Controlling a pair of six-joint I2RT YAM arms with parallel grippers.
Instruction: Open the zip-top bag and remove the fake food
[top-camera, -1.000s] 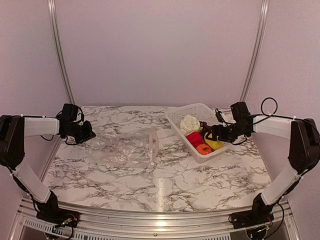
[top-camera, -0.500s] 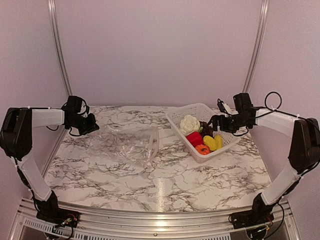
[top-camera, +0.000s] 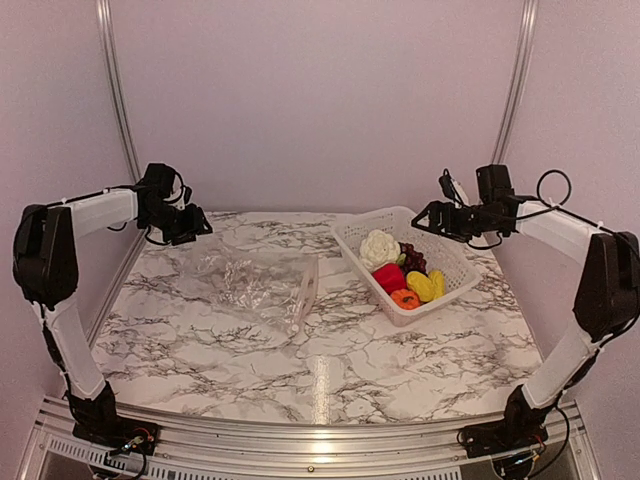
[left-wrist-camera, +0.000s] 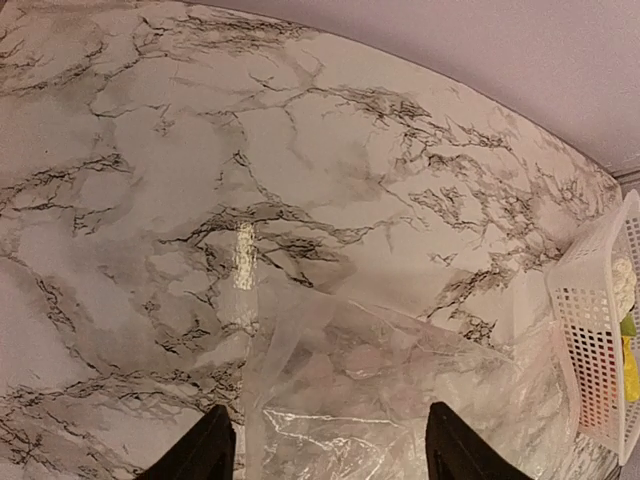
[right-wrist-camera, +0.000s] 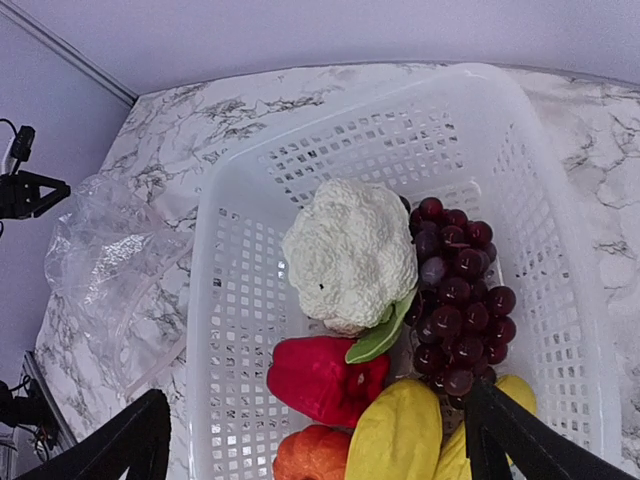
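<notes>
The zip-top bag (top-camera: 250, 290) lies flat and crumpled on the marble table, its zip strip (top-camera: 306, 288) on the right. It also shows in the left wrist view as the bag (left-wrist-camera: 350, 400) and in the right wrist view as the bag (right-wrist-camera: 110, 260). The fake food sits in the white basket (top-camera: 450, 262): cauliflower (right-wrist-camera: 350, 250), grapes (right-wrist-camera: 460, 290), red pepper (right-wrist-camera: 320, 380), yellow piece (right-wrist-camera: 400, 435), orange piece (right-wrist-camera: 315, 458). My left gripper (top-camera: 188, 222) (left-wrist-camera: 325, 455) hangs open above the bag's far left corner. My right gripper (top-camera: 432, 215) (right-wrist-camera: 320, 450) hovers open over the basket.
The basket stands at the back right, close to the bag's zip edge. The lilac back wall and two metal uprights (top-camera: 118, 100) close off the rear. Bare marble (top-camera: 330, 370) lies in front of the bag and the basket.
My left gripper rose back and slightly right, off the bag's edge, and its jaws opened. My right gripper lifted out of the basket toward the back, leaving the yellow piece inside.
</notes>
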